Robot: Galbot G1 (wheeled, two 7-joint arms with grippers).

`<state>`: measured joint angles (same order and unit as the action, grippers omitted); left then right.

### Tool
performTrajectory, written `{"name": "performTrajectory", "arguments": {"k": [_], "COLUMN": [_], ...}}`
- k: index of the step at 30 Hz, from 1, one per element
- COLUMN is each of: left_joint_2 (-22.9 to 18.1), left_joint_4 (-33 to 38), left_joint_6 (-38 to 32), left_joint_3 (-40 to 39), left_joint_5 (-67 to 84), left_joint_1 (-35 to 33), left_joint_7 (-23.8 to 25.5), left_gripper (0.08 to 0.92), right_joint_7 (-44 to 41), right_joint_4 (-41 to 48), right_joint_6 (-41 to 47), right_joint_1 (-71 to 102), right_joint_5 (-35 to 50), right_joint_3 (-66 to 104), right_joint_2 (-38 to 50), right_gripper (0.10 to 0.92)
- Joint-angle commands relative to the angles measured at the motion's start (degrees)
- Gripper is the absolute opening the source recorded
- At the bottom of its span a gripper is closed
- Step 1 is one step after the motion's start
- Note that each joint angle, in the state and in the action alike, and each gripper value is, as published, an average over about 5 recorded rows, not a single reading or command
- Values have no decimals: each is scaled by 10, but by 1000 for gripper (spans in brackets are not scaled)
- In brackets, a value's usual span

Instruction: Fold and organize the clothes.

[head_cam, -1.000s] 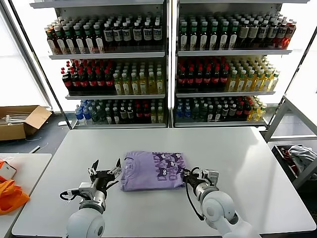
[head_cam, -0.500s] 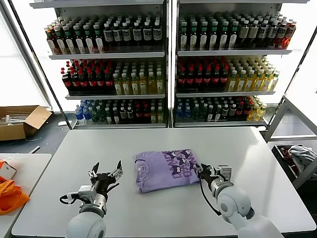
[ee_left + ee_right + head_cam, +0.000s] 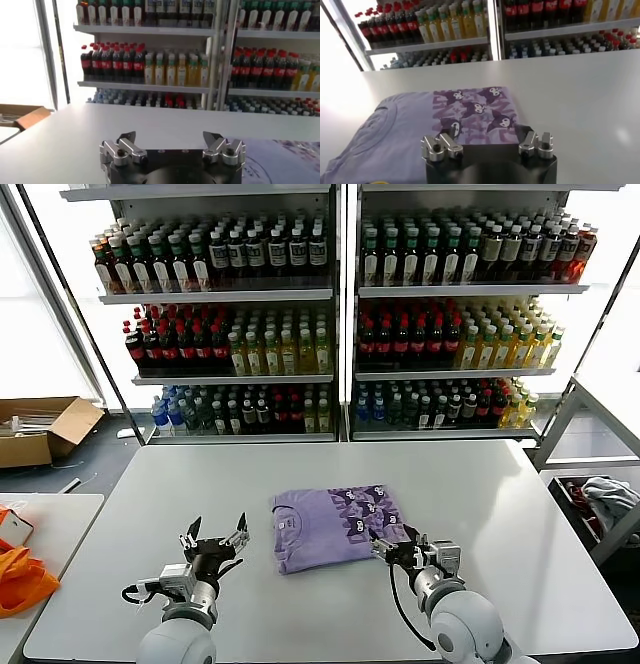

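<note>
Setting: shop-like test area, likely a mock retail space. Two tall shelf units [image 3: 340,314] stand behind a white table [image 3: 500,514], each with three levels packed in neat rows with bottled drinks [image 3: 450,334]: dark, red, yellow and green bottles grouped by kind, as on a store display. Bright windows on both sides. Grey floor. An open cardboard box [image 3: 40,429] sits on the floor at left; a metal rack [image 3: 590,474] stands at right.
</note>
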<state>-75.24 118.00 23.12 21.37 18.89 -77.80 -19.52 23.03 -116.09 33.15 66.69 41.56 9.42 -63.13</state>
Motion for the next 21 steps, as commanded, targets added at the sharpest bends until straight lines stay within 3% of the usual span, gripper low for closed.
{"name": "performTrajectory", "arguments": {"k": [1,15,21], "left_joint_2": [-4,-5,-1], "left_joint_4": [-4,-4,8], "left_joint_6": [-1,-5,-12], "left_joint_3": [-5,-7,2], "left_joint_5": [-6,-13,-17], "left_joint_1": [-5,-10,-13], "left_joint_7": [2,4,7], "left_gripper": [822,823,823], "right_joint_7": [-12,21,16], "right_joint_4": [-11,24,-10], "right_joint_6": [0,0,0], "right_joint_1": [24,37,43], "right_joint_5": [-10,60,59], "right_joint_3": [6,21,30], "right_joint_2": [-44,-86,-83], "right_gripper": [794,823,823]}}
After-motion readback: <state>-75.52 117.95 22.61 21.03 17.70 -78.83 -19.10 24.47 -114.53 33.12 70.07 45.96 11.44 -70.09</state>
